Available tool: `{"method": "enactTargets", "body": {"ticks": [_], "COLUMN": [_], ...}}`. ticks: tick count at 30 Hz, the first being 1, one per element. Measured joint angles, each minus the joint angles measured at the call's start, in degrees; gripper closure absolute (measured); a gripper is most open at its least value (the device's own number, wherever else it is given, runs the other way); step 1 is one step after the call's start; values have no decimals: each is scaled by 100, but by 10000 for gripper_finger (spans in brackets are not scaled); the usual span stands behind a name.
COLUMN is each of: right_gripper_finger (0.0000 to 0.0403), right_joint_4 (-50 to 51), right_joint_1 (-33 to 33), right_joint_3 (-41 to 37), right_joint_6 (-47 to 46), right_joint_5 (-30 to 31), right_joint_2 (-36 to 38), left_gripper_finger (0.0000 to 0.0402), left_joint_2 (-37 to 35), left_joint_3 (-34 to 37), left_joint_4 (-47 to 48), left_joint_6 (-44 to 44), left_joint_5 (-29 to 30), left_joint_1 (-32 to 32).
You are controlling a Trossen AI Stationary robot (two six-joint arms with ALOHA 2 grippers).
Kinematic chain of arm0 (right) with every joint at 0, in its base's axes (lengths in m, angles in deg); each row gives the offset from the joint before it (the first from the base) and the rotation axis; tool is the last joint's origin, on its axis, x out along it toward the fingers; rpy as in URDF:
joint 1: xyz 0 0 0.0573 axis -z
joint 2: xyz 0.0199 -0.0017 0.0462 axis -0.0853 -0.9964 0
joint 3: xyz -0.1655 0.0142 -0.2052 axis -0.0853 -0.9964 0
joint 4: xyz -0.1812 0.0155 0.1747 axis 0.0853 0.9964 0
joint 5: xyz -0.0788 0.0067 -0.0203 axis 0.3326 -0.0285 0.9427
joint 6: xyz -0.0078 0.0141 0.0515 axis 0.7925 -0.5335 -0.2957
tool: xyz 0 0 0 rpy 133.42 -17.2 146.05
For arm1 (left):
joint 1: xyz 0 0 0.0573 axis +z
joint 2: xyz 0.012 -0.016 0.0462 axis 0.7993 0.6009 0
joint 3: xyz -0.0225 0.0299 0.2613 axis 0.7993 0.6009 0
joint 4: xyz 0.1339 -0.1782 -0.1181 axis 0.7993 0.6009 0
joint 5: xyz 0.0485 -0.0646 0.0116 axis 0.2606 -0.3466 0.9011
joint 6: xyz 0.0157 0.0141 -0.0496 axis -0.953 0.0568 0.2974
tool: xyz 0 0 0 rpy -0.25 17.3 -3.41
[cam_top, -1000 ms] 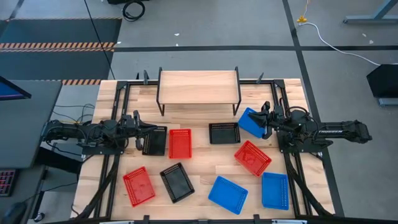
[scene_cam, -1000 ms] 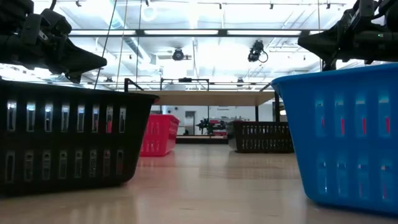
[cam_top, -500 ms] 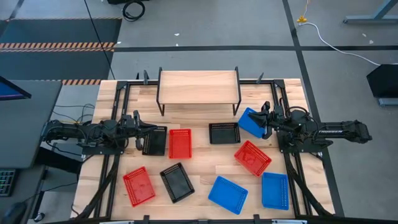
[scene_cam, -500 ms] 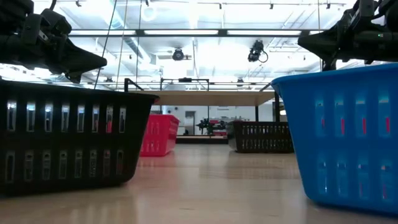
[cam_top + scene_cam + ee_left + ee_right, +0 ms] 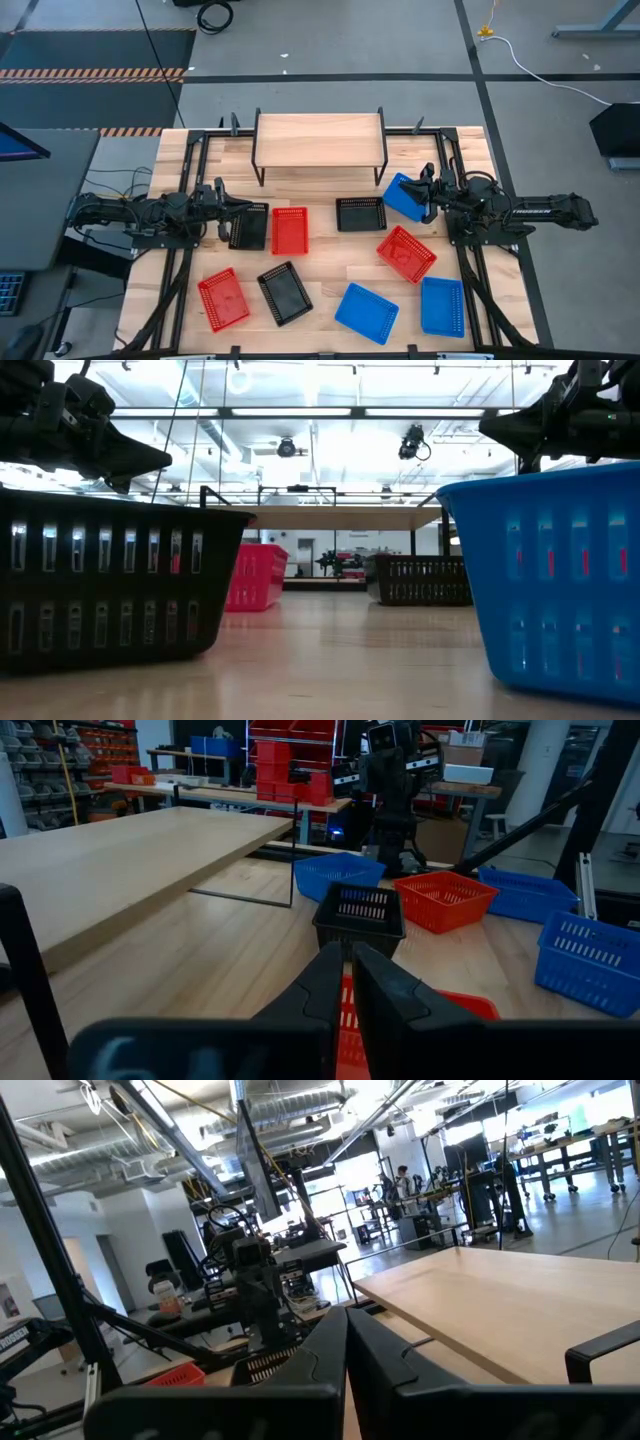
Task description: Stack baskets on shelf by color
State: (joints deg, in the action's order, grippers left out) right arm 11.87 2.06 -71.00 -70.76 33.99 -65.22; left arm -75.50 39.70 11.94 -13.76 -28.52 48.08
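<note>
We see our left gripper (image 5: pixel 232 210) closed above a black basket (image 5: pixel 249 227) and our right gripper (image 5: pixel 424 192) closed above a blue basket (image 5: pixel 402 196).

My overhead camera looks straight down on the whole table (image 5: pixel 330 255); my low one sits at table-top level, close behind baskets, facing the shelf (image 5: pixel 340 517). Both wrist cameras look across that same shelf from opposite sides

The shelf (image 5: pixel 318 135) is standing bare-topped at the table's far edge. Nine baskets are lying scattered before it: three red (image 5: pixel 290 230), three black (image 5: pixel 360 213), three blue (image 5: pixel 366 312), one blue (image 5: pixel 402 196) apparently tilting beside the shelf's right legs.
</note>
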Motion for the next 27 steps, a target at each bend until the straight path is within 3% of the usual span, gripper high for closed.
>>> {"method": "enactTargets", "body": {"ticks": [21,27], "right_gripper_finger": [388,388], "right_joint_4": [0,0], "right_joint_1": [1,0], "right_joint_3": [1,0], "right_joint_6": [0,1], "right_joint_5": [0,0], "right_joint_2": [0,0], "left_gripper_finger": [373,375], "left_joint_2": [2,2], "left_joint_3": [0,0], "left_joint_4": [-223,-236], "left_joint_6": [-182,726], "left_joint_5": [31,24], "left_joint_1": [19,30]}}
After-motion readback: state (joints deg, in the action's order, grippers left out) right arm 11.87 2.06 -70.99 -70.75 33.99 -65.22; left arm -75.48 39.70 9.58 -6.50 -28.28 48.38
